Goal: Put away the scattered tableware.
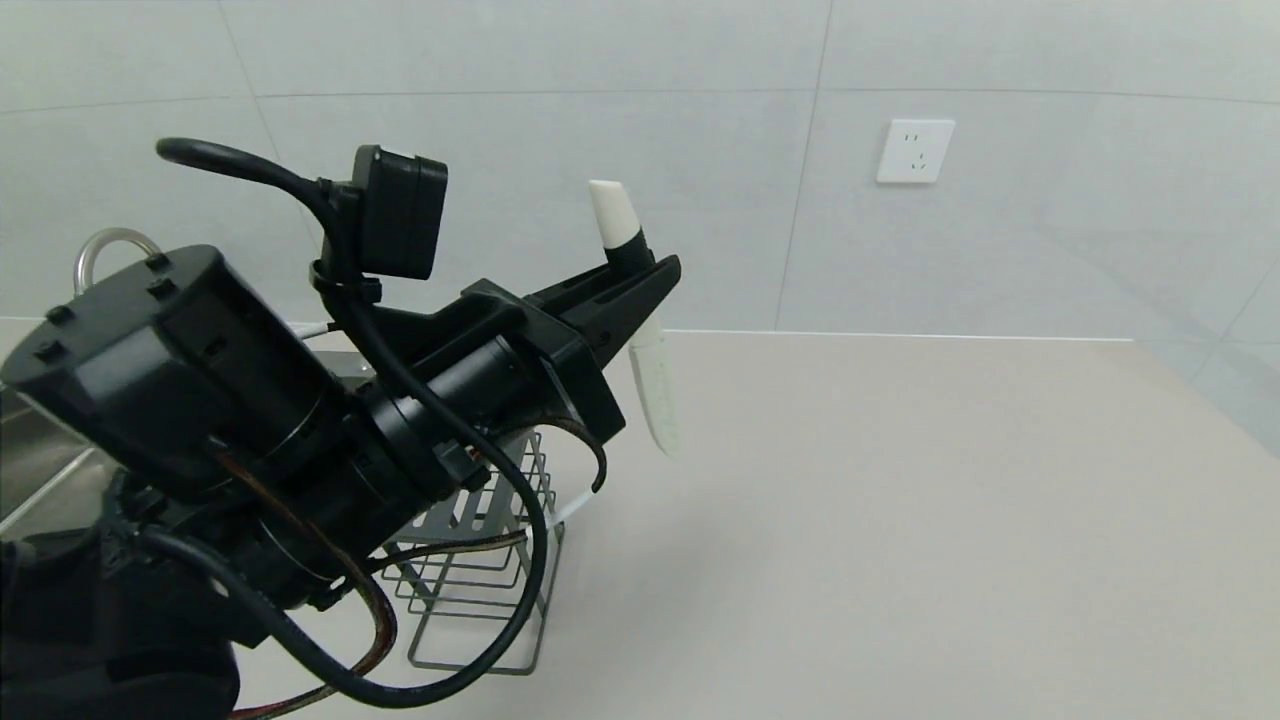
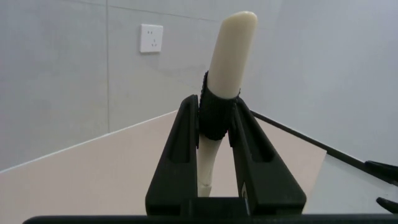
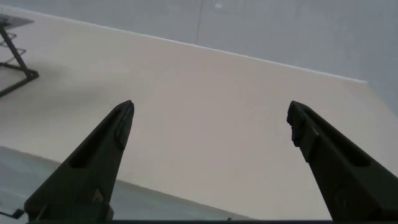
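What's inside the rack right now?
Rack: nothing shows in it. The left arm covers most of its inside.

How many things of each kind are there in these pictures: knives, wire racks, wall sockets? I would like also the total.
White knife: 1 (held in the left gripper)
Wire rack: 1
Wall socket: 1
Total: 3

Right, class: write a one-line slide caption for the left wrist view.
Left pincer shut on a white, black-banded utensil handle above the beige countertop.
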Tool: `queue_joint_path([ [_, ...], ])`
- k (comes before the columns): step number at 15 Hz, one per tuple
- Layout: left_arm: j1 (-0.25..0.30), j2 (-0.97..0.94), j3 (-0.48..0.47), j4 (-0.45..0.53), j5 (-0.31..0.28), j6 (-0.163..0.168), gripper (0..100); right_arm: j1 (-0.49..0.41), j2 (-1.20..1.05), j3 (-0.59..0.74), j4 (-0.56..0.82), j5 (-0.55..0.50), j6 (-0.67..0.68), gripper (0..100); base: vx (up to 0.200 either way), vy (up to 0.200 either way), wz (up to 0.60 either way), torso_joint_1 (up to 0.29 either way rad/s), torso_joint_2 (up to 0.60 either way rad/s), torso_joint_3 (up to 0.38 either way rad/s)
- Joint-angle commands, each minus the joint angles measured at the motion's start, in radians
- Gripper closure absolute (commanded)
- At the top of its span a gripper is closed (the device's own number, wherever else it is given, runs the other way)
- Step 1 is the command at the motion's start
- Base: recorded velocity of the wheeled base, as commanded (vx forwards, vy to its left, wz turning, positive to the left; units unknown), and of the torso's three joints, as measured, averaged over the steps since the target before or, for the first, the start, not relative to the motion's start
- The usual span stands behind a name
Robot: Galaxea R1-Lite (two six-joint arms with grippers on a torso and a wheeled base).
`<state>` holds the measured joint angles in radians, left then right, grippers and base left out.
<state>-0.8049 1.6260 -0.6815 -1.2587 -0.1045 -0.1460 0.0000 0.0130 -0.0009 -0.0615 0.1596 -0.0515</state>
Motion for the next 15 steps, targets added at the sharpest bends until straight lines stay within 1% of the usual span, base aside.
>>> queue_joint_path([
  [1,0.013,-0.031,0.008,-0.001,0.0,0.0,100,0.0,-0.005,0.001,0.005,-0.017,0.044,0,0.0,0.0,0.0,0.0,0.0,0.0],
  [2,0.015,-0.057,0.022,-0.001,-0.001,0.0,100,0.0,-0.004,0.001,0.031,-0.069,0.056,0,0.0,0.0,0.0,0.0,0.0,0.0],
  [3,0.013,-0.086,0.039,-0.002,-0.003,0.002,100,0.0,-0.004,-0.001,0.068,-0.1,0.056,0,0.0,0.0,0.0,0.0,0.0,0.0],
  [4,0.013,-0.101,0.04,-0.002,-0.003,0.003,100,0.0,-0.004,-0.001,0.06,-0.097,0.056,0,0.0,0.0,0.0,0.0,0.0,0.0],
  [5,0.015,-0.123,0.057,-0.002,-0.006,0.017,100,0.0,-0.004,-0.001,0.061,-0.097,0.056,0,0.0,0.0,0.0,0.0,0.0,0.0],
  [6,0.016,-0.14,0.069,0.005,-0.009,0.019,100,0.0,-0.004,-0.001,0.061,-0.097,0.056,0,0.0,0.0,0.0,0.0,0.0,0.0],
  [7,0.038,-0.147,0.069,0.013,-0.012,0.017,100,0.0,-0.004,-0.001,0.061,-0.097,0.056,0,0.0,0.0,0.0,0.0,0.0,0.0],
  [8,0.075,-0.15,0.063,0.024,-0.014,0.022,100,0.0,-0.004,0.001,0.061,-0.097,0.056,0,0.0,0.0,0.0,0.0,0.0,0.0],
  [9,0.107,-0.161,0.025,0.068,-0.012,0.025,100,0.0,-0.004,-0.001,0.061,-0.097,0.056,0,0.0,0.0,0.0,0.0,0.0,0.0],
  [11,0.102,-0.196,-0.041,0.171,-0.012,0.057,100,0.0,-0.004,-0.001,0.061,-0.097,0.056,0,0.0,0.0,0.0,0.0,0.0,0.0],
  [12,0.101,-0.218,-0.082,0.268,-0.011,0.108,100,0.0,-0.004,-0.001,0.061,-0.097,0.055,0,0.0,0.0,0.0,0.0,0.0,0.0],
  [13,0.101,-0.218,-0.118,0.311,-0.008,0.121,100,0.0,-0.004,0.001,0.061,-0.097,0.055,0,0.0,0.0,0.0,0.0,0.0,0.0],
  [14,0.099,-0.207,-0.168,0.34,-0.003,0.126,100,0.002,-0.004,-0.001,0.061,-0.097,0.055,0,0.0,0.0,0.0,0.0,0.0,0.0],
  [15,0.095,-0.19,-0.188,0.349,0.0,0.134,100,0.0,-0.004,0.001,0.061,-0.097,0.056,0,0.0,0.0,0.0,0.0,0.0,0.0],
])
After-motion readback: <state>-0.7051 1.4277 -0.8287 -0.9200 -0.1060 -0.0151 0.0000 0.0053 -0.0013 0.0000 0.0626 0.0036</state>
